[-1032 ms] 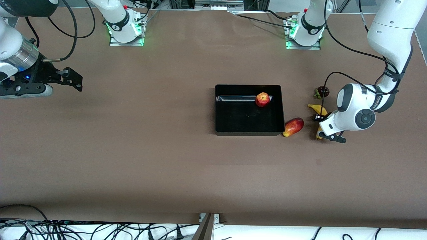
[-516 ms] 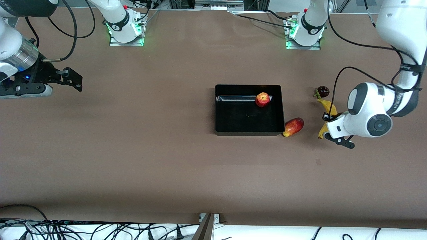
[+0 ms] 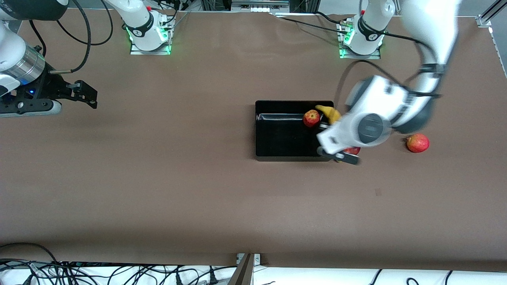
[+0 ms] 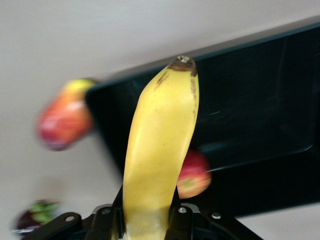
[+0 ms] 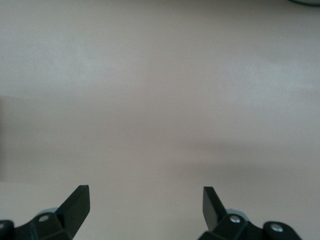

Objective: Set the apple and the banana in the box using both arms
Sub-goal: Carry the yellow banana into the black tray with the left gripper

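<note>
The left gripper [image 4: 147,220] is clamping the banana [image 3: 330,113] over the box [image 3: 277,152] wall, at three o'clock of the apple [image 3: 311,118] inside, and may drop it across the rim if released early, while the right gripper [image 5: 146,200] is waiting spread over bare table.

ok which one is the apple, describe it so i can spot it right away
Find the black box in the middle of the table; the apple lies inside it, against the wall farthest from the front camera, beside the banana held by the left gripper. It is small, round, red, yellow-patched, the only fruit resting in the box.
</note>
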`<state>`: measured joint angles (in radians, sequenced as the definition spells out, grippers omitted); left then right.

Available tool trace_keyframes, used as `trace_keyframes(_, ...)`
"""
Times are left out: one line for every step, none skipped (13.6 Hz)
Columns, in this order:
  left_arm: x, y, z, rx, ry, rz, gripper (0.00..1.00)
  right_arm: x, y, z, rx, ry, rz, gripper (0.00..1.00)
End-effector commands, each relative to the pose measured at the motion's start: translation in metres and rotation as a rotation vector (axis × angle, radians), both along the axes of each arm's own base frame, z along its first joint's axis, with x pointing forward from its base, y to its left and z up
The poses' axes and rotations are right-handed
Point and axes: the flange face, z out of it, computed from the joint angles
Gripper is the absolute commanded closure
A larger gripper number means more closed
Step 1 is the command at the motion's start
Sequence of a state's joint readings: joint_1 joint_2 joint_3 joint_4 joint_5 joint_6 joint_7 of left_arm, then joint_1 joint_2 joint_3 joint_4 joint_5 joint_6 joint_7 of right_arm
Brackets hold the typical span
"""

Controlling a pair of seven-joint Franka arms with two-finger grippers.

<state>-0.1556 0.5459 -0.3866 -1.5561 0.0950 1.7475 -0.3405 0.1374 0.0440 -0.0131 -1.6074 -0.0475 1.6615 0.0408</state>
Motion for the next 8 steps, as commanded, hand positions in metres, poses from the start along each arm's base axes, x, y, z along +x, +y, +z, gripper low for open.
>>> trace_keyframes(-0.008,-0.040,-0.039,0.004,-0.003,0.071,1.00,0.003,-0.002,0.005,-0.001,-0.002,-0.006,0.00)
trace_keyframes(-0.015,-0.055,-0.050,0.001,-0.001,0.066,1.00,0.003,-0.002,0.005,-0.001,-0.004,-0.006,0.00)
trace_keyframes(-0.022,-0.065,-0.062,0.006,-0.002,0.068,1.00,0.003,-0.002,0.004,-0.001,-0.002,-0.006,0.00)
trace_keyframes(-0.024,-0.069,-0.078,0.017,-0.001,0.073,1.00,0.003,-0.002,0.005,-0.001,-0.004,-0.006,0.00)
trace_keyframes(-0.021,-0.068,-0.092,0.008,-0.008,0.080,1.00,0.003,-0.002,0.005,-0.001,-0.004,-0.006,0.00)
trace_keyframes(-0.018,-0.071,-0.103,-0.015,-0.025,0.091,1.00,0.003,-0.002,0.005,-0.001,-0.004,-0.006,0.00)
trace_keyframes(-0.020,-0.076,-0.112,-0.022,-0.031,0.101,1.00,0.003,-0.002,0.004,-0.001,-0.001,-0.006,0.00)
trace_keyframes(-0.026,-0.084,-0.116,-0.008,-0.029,0.128,1.00,0.003,-0.002,0.005,-0.001,-0.004,-0.006,0.00)
